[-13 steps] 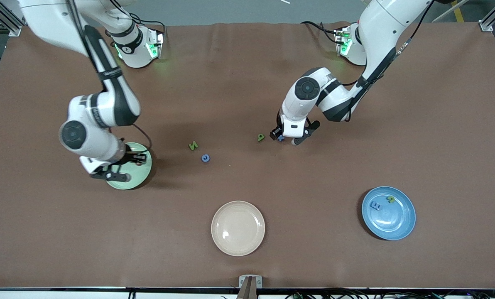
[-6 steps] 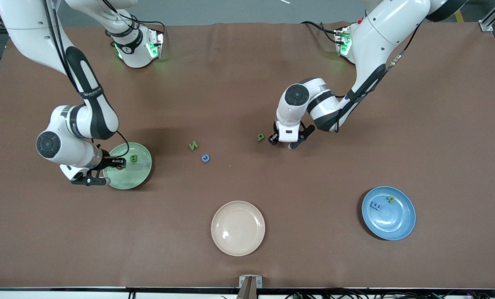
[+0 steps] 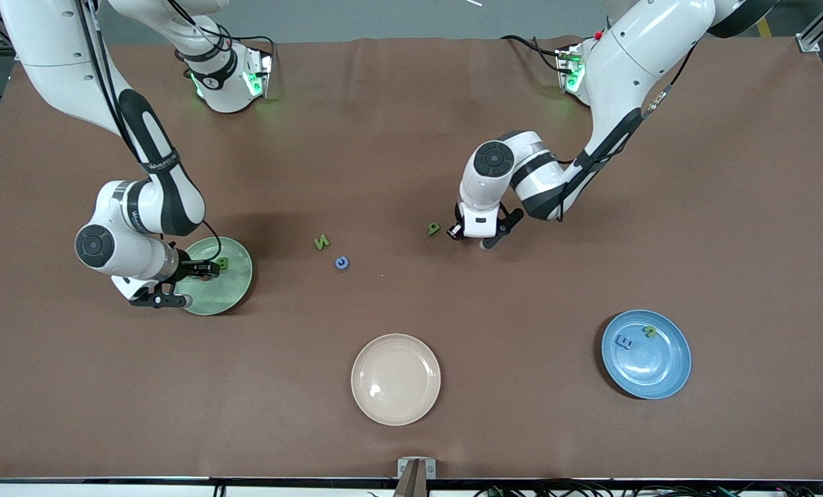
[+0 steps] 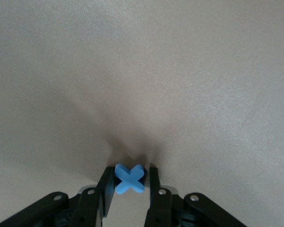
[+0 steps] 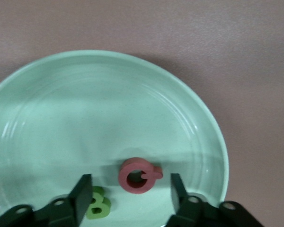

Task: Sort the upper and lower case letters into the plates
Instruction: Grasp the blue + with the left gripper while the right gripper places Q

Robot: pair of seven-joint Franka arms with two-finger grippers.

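My right gripper point(image 3: 201, 270) point(image 5: 130, 182) hangs low over the mint green plate point(image 3: 232, 290) point(image 5: 85, 109) with its fingers open. A pink letter point(image 5: 137, 176) lies flat on that plate between them, touching neither. A green B point(image 3: 223, 262) point(image 5: 98, 204) lies on the plate beside one finger. My left gripper point(image 3: 461, 231) point(image 4: 130, 173) is down at the brown table top, shut on a blue X point(image 4: 129, 179). A green letter point(image 3: 433, 228) lies just beside it. The blue plate point(image 3: 667, 373) holds a blue E point(image 3: 624, 340) and a green letter point(image 3: 650, 331).
A green N point(image 3: 322, 242) and a small blue letter point(image 3: 342, 262) lie on the table between the two grippers. A cream-beige plate point(image 3: 395, 379) with nothing in it sits nearer to the front camera.
My right gripper has opened and let the pink letter go onto the mint green plate. My left gripper's fingers have closed in on the blue X.
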